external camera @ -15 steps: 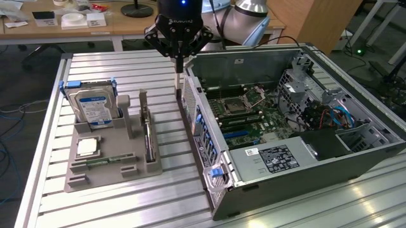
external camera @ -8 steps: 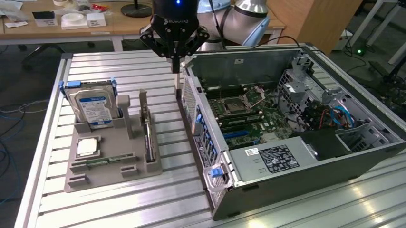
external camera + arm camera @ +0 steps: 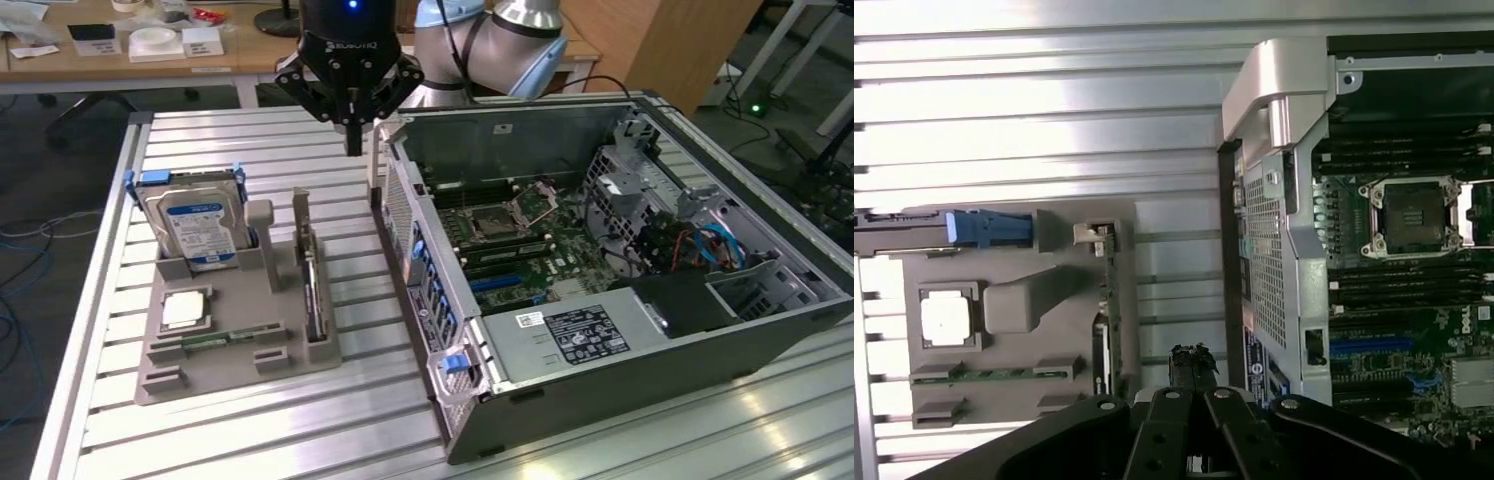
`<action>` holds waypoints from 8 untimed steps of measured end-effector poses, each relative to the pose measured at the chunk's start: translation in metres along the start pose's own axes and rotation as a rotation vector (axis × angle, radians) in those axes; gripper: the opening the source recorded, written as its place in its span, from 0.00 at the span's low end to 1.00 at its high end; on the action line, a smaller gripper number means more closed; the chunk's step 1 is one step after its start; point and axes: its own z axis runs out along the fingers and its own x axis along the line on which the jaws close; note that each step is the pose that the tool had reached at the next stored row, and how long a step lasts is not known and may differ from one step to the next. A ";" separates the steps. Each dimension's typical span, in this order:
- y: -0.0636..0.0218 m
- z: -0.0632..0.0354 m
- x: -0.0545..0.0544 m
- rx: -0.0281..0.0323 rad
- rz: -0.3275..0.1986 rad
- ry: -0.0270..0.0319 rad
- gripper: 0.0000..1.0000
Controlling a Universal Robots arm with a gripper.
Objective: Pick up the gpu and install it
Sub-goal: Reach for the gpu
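My arm hangs straight down from above, and my black three-link pincer (image 3: pixel 354 138) points at the ribbed, brushed-aluminium slatted table (image 3: pixel 267 430). Its fingers are pressed together into one narrow tip. It hovers over the strip of bare table between the grey moulded plastic holder tray (image 3: pixel 200 375) and the open grey steel computer case (image 3: pixel 641 390), close to the case's perforated rear wall.

The gpu (image 3: pixel 310 285), a thin flat card, stands on its long edge in a slot along the tray's side nearest the case. Its silver metal bracket rises at the end nearer my pincer. I am above it and not touching it.

The exterior view also shows the silver hard drive with a blue-and-white label (image 3: pixel 198 228) upright in the tray, a square metal-capped processor chip (image 3: pixel 183 310) lying flat, and a slim green memory stick (image 3: pixel 220 340) in front of it.

From my wrist, the pincer (image 3: pixel 1192 358) sits just beside the gpu (image 3: pixel 1110 320), which is seen edge-on as a thin line, so I can't really tell its faces apart. That view looks down on the table (image 3: pixel 1054 120), the tray (image 3: pixel 1014 305), the chip (image 3: pixel 946 322), the memory stick (image 3: pixel 989 375) and the case wall (image 3: pixel 1274 270), and into the green motherboard's open square processor socket (image 3: pixel 1411 215).
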 end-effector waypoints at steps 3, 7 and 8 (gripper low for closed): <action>-0.0012 -0.0002 0.009 0.0000 0.000 -0.0001 0.11; -0.0027 -0.0006 0.020 -0.0001 0.000 -0.0001 0.11; -0.0031 -0.0007 0.023 0.0000 0.000 -0.0001 0.11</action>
